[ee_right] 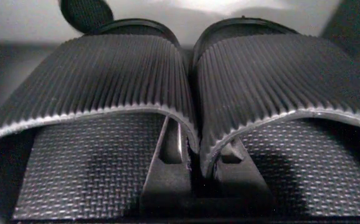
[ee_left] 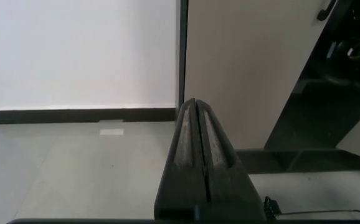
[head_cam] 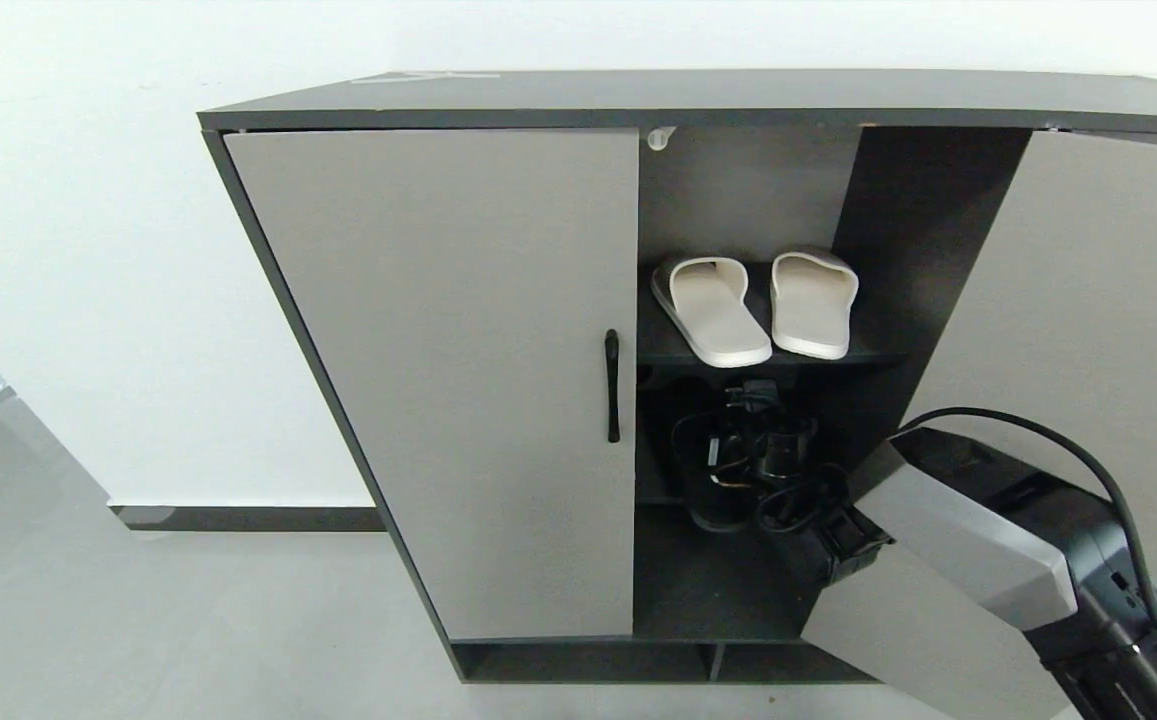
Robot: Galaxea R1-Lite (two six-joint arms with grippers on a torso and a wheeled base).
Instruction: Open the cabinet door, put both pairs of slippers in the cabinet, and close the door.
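Observation:
The dark cabinet (head_cam: 718, 95) has its left door (head_cam: 438, 380) closed and its right door (head_cam: 1088, 300) swung open. A pair of white slippers (head_cam: 713, 310) lies on the upper shelf (head_cam: 668, 352). Below it, inside the lower compartment, my right gripper (head_cam: 753, 440) holds a pair of black slippers (head_cam: 723, 490). In the right wrist view the right gripper (ee_right: 195, 158) is shut on the inner edges of the two ribbed black slippers (ee_right: 105, 74), pinched side by side. My left gripper (ee_left: 196, 124) is shut on nothing, low over the floor in front of the closed door (ee_left: 242, 62).
The closed door carries a black vertical handle (head_cam: 612, 385). Grey floor (head_cam: 188, 620) stretches left of the cabinet up to a dark baseboard (head_cam: 248, 517) and white wall. The open door stands close beside my right arm.

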